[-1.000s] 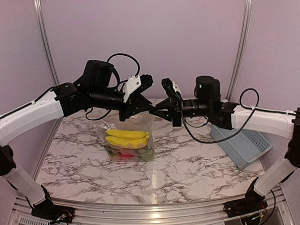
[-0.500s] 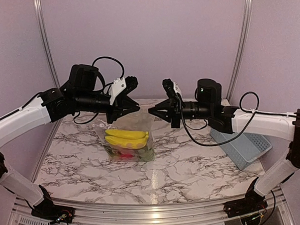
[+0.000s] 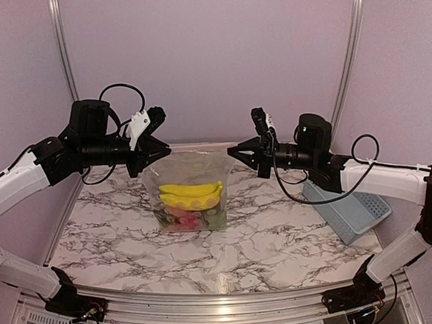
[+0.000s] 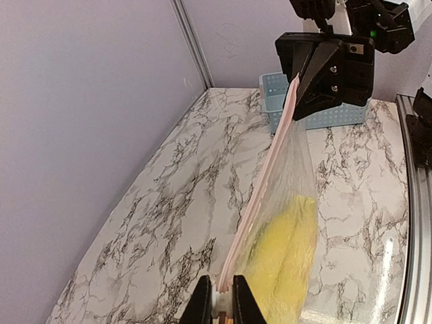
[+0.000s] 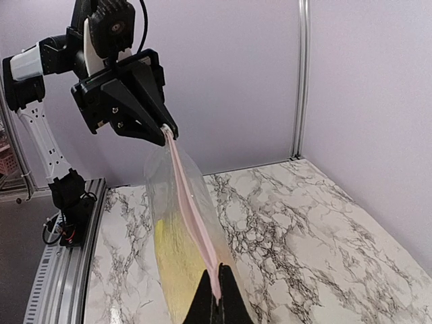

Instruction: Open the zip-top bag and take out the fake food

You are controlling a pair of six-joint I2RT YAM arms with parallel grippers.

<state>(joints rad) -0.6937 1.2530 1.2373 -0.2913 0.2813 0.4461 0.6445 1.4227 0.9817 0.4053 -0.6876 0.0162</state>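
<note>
The zip-top bag (image 3: 189,172) hangs mouth-up between the two arms, over the middle of the surface (image 3: 277,252) and nearer its near edge than its far one; whether its bottom touches the marble or hangs just clear cannot be told. The left end effector (image 3: 156,148) is pressed together on one end of the pink zip strip (image 4: 266,175); the right end effector (image 3: 236,152) pinches the other end; the strip runs taut and straight between them in both wrist views.

Held this way, the weight of the fake food (image 3: 192,197) settles it in the bottom of the bag, the yellow banana (image 3: 191,193) lying across the top of the red and green pieces; that leaves the plastic near the mouth free. The strip reads as a single line, so the seal is probably not yet parted; pulling along its length looks more like steadying than opening.

The light blue basket (image 3: 356,212) sits tilted by the right edge of the surface, well apart from the bag; it is likely where the pieces will go.
</note>
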